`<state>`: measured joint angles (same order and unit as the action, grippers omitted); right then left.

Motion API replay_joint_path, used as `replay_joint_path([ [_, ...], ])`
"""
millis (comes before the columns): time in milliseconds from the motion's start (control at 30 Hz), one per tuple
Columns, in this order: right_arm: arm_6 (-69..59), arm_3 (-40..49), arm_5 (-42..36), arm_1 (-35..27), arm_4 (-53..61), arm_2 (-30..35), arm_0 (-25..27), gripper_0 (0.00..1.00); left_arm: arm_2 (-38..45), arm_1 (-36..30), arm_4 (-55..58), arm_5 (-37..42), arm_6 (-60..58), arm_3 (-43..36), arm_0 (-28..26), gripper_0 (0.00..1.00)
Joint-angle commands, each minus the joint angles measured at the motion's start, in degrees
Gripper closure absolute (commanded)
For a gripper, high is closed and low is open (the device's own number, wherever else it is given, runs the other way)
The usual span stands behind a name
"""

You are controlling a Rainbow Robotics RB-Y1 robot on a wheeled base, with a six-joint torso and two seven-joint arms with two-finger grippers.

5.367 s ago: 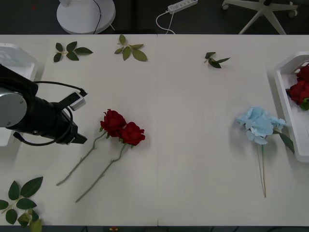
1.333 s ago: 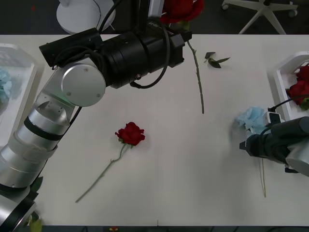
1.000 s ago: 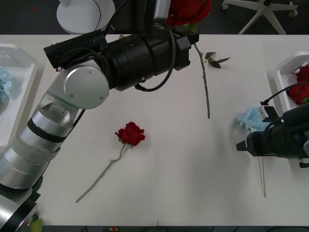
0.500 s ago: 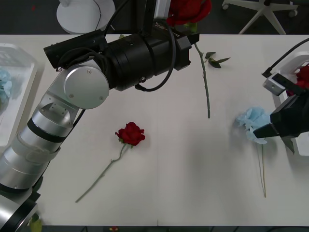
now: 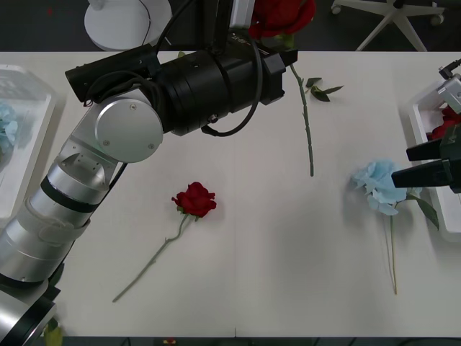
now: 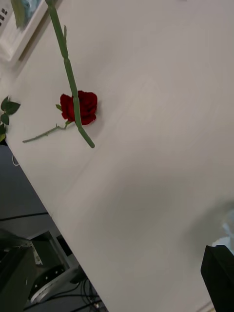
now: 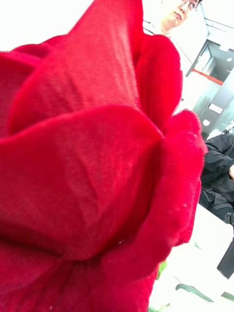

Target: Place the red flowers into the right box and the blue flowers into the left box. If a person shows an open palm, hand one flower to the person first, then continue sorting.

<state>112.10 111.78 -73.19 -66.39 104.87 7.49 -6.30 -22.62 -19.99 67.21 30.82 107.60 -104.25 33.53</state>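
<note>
Left pincer (image 5: 270,32) clamped on raised red rose (image 5: 279,13) (stem dangling, presumably mid-transfer); right pincer (image 5: 426,164), fingers parted, empty, beside blue flower (image 5: 382,186) on tabletop (image 5: 288,238).

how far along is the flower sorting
Partly done. Red roses already lie in the right box and a blue flower in the left box. The left gripper holds a rose up high. Left: one rose and one blue flower on the table, beside the right gripper.
</note>
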Motion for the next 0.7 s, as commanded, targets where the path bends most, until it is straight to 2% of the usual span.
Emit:
replay_joint_path([
  [33,3.92,-0.15,2.96,4.25,1.13,0.25,0.15,0.00,-0.50,1.44,0.56,-0.85,-2.49,-2.71,2.25,1.00],
  [233,4.36,1.43,8.15,6.45,1.48,-2.92,0.06,0.00,-0.50,1.44,0.56,-0.85,-2.49,-2.71,2.25,1.00],
  [500,5.06,3.01,20.37,6.98,1.31,-14.25,-2.49,0.00,-0.50,1.44,0.56,-0.85,-2.49,-2.71,2.25,1.00],
  [700,5.15,3.19,22.65,10.32,0.43,-17.77,-5.48,0.00,-0.50,1.44,0.56,-0.85,-2.49,-2.71,2.25,1.00],
])
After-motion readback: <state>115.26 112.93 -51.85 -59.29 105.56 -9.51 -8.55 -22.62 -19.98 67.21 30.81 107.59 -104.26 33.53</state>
